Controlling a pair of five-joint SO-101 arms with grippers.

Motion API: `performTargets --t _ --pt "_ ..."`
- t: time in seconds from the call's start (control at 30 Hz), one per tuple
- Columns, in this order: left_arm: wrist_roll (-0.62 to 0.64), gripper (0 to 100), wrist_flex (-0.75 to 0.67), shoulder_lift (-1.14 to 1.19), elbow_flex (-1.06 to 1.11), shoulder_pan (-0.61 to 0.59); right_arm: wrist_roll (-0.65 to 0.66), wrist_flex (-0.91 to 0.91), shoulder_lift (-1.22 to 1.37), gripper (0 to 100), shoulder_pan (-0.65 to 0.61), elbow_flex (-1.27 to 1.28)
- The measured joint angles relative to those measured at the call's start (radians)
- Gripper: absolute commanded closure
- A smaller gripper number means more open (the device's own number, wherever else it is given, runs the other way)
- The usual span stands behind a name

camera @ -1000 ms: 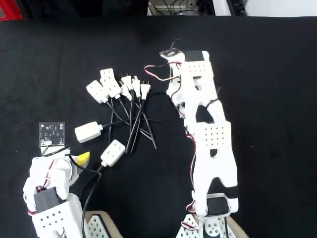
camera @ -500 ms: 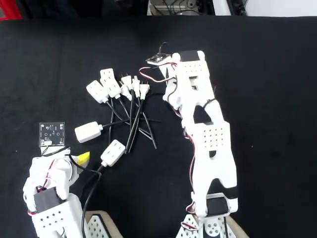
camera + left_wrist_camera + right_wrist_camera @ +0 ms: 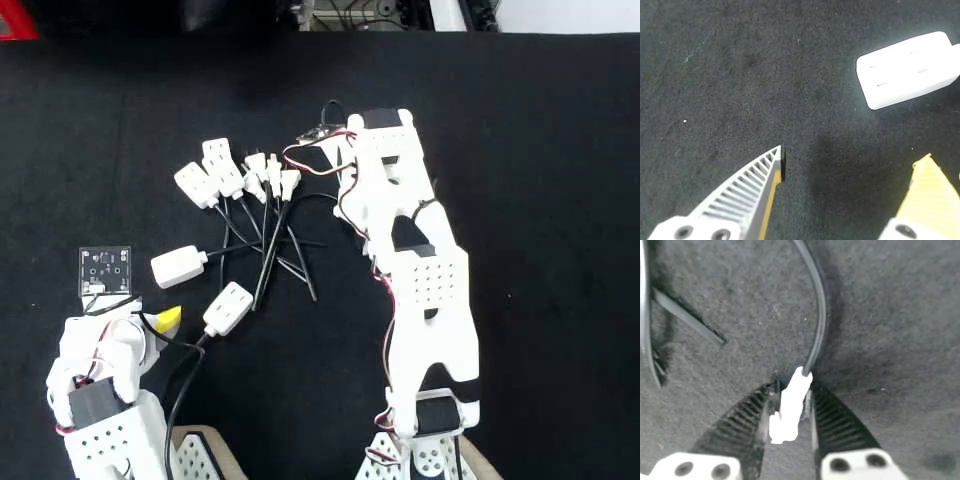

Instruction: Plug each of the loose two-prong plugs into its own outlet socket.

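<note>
Right arm (image 3: 405, 190) has swung toward the plug cluster (image 3: 268, 168); left arm (image 3: 100, 390) is unchanged. Right gripper (image 3: 790, 390) is clamped narrow on a white two-prong plug (image 3: 786, 415), whose black cable (image 3: 816, 305) trails over the black table (image 3: 540, 150). Left gripper (image 3: 852, 157) stands wide, holding nothing, near a white outlet socket (image 3: 907, 70). Crossed cables (image 3: 275, 250) lie between the right arm and the other sockets (image 3: 210, 170).

Black table (image 3: 560, 200), small square board (image 3: 105, 271)
</note>
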Motion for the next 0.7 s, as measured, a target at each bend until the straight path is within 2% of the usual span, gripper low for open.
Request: performTargets --t 0.43,0.7 --pt "0.000 61 0.000 0.000 0.000 0.000 0.000 0.000 -0.038 98.7 0.000 0.028" --pt "0.000 61 0.000 0.000 0.000 0.000 0.000 0.000 -0.367 98.7 -0.008 0.183"
